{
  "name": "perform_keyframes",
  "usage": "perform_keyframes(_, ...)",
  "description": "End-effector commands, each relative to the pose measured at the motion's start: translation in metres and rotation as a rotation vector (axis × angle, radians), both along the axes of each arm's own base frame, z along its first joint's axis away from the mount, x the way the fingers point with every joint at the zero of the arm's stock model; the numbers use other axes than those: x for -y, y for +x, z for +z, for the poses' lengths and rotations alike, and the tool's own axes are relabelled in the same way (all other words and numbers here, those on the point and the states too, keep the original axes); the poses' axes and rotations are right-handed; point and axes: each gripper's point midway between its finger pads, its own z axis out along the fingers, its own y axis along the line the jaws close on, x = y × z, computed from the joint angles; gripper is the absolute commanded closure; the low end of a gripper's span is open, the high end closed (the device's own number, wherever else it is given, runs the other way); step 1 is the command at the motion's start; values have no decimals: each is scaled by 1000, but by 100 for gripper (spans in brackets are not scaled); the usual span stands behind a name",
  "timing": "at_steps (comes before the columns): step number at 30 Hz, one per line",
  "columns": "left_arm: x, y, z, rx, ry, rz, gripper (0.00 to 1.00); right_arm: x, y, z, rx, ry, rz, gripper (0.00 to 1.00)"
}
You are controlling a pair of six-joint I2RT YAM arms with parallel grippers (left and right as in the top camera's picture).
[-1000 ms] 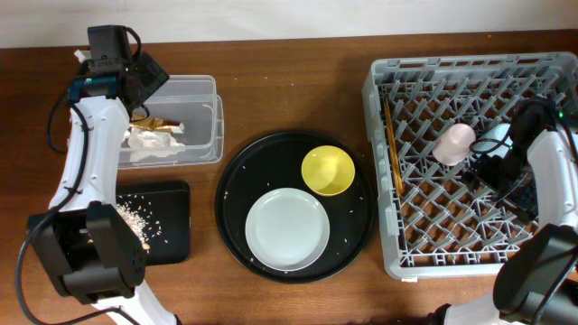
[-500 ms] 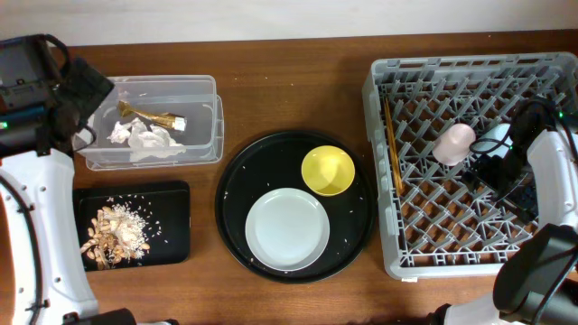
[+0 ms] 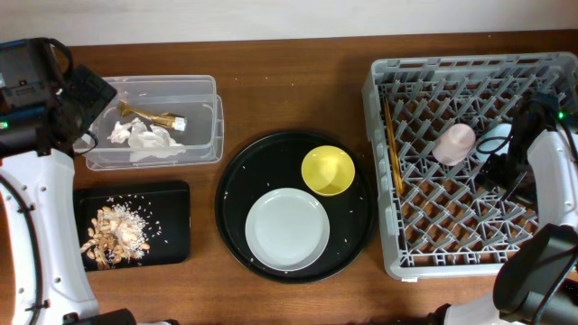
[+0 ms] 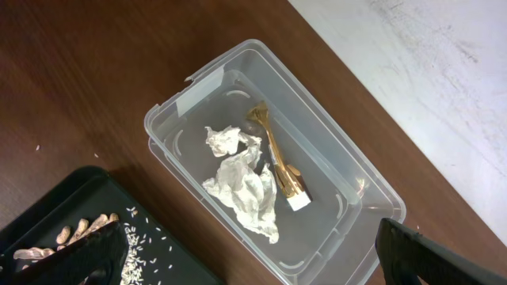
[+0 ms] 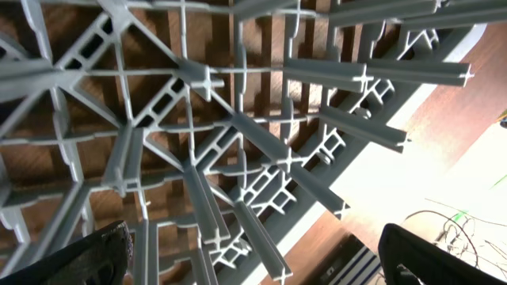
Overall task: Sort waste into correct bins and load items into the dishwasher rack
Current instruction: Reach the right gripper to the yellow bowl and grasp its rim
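Observation:
The clear box holds white tissue and a brown-and-gold wrapper; the left wrist view shows the same tissue and wrapper. My left gripper hangs open at the box's left end, nothing between its fingers. Tan scraps with rice lie on the flat black tray. In the grey rack lie the chopsticks, a pink cup and a light-blue cup. My right gripper is open and empty over the rack's lattice.
A round black tray in the middle carries the yellow bowl and the pale plate. Bare wooden table lies between box, trays and rack. A wall edge runs along the back.
My left arm has swung left off the clear box and flat tray, uncovering their contents. My right gripper has drawn back slightly from the light-blue cup, which now shows more.

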Motion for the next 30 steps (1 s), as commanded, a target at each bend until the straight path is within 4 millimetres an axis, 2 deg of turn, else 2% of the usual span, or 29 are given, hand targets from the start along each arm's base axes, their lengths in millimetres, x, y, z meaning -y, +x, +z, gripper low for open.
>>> perform_keyframes(1,-5,-1,-1,-7,8,17,1,-29,26,-11,140,191,-28,2)
perform_keyframes(2,-5,-1,-1,-7,8,17,1,-58,37,-12,204,360,-26,2)
perform_keyframes(3,-5,-1,-1,-7,8,17,1,-91,40,-8,236,549,-35,2)
perform_keyframes(4,-5,-1,-1,-7,8,17,1,-107,42,-3,255,646,-19,2)
perform_keyframes(5,-5,-1,-1,-7,8,17,1,-127,51,7,313,768,73,2)
perform_keyframes(6,-5,-1,-1,-7,8,17,1,-137,54,13,342,807,142,8)
perform_keyframes(9,-5,-1,-1,-7,8,17,1,-138,54,31,379,698,224,8)
perform_keyframes(12,-5,-1,-1,-7,8,17,1,-146,51,84,527,511,376,7)
perform_keyframes(14,-5,-1,-1,-7,8,17,1,-183,37,128,638,430,558,2)
perform_keyframes(16,-5,-1,-1,-7,8,17,1,-223,28,141,653,418,720,0)
perform_keyframes(18,-5,-1,-1,-7,8,17,1,-254,27,136,618,414,836,0)
perform_keyframes(20,-5,-1,-1,-7,8,17,1,-290,31,115,531,388,907,5)
perform_keyframes(23,-5,-1,-1,-7,8,17,1,-339,36,74,406,394,1005,21)
perform_keyframes(24,-5,-1,-1,-7,8,17,1,-365,35,51,348,406,1041,32)
perform_keyframes(25,-5,-1,-1,-7,8,17,1,-379,32,39,321,410,1061,40)
perform_keyframes(26,-5,-1,-1,-7,8,17,1,-388,30,31,301,413,1076,42)
perform_keyframes(28,-5,-1,-1,-7,8,17,1,-425,10,7,245,442,1095,41)
perform_keyframes(30,-5,-1,-1,-7,8,17,1,-458,-13,0,227,524,1088,41)
